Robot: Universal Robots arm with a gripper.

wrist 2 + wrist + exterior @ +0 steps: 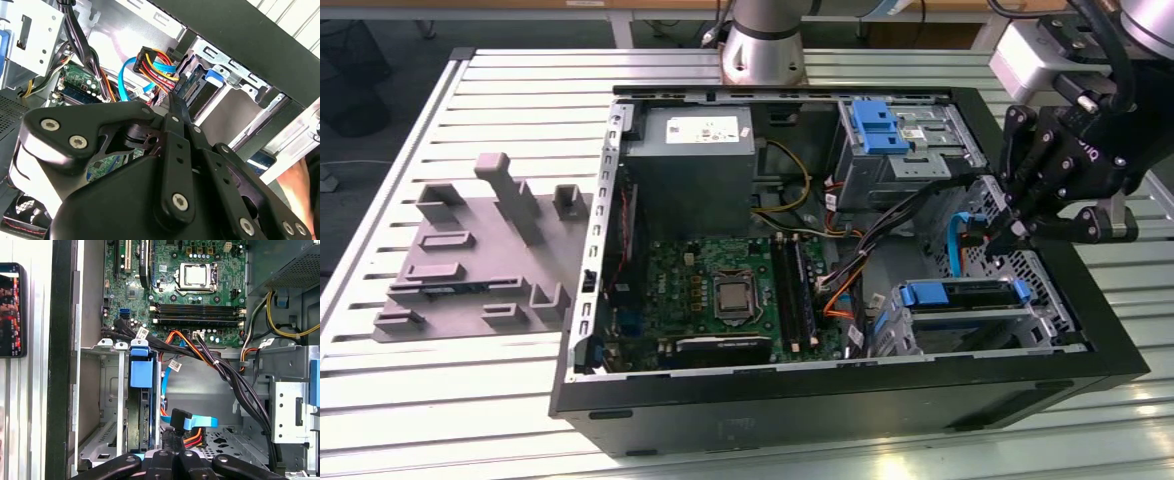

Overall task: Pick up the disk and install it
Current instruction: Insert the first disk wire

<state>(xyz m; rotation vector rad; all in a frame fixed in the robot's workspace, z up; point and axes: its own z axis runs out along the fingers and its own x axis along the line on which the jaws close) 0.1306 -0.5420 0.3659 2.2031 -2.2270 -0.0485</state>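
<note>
- Slatted metal table (507, 80) carrying an open computer case (854, 385), seen from above in the exterior view.
- Pincer (1003, 235) low over the case's 3 o'clock edge; fingers (175, 112) pressed together into one narrow tip in the second wrist view. Cannot tell whether anything is nipped between them.
- Just ahead of that tip: a black plug on a bundle of coloured power leads (160, 62), beside a blue cable.
- Next outward, the disk (961, 294): already seated in the drive cage at the case's 4 o'clock, blue rail uppermost, connector edge facing the pincer.
- Judged step: slotting-in looks done; work now at the cabling end.
- Likely needed: a fine, straight approach to the disk's connector, keeping clear of the loose leads.
- Farther out: motherboard (720, 290) at centre, grey fixture plate (467, 260) at 9 o'clock on the table.
</note>
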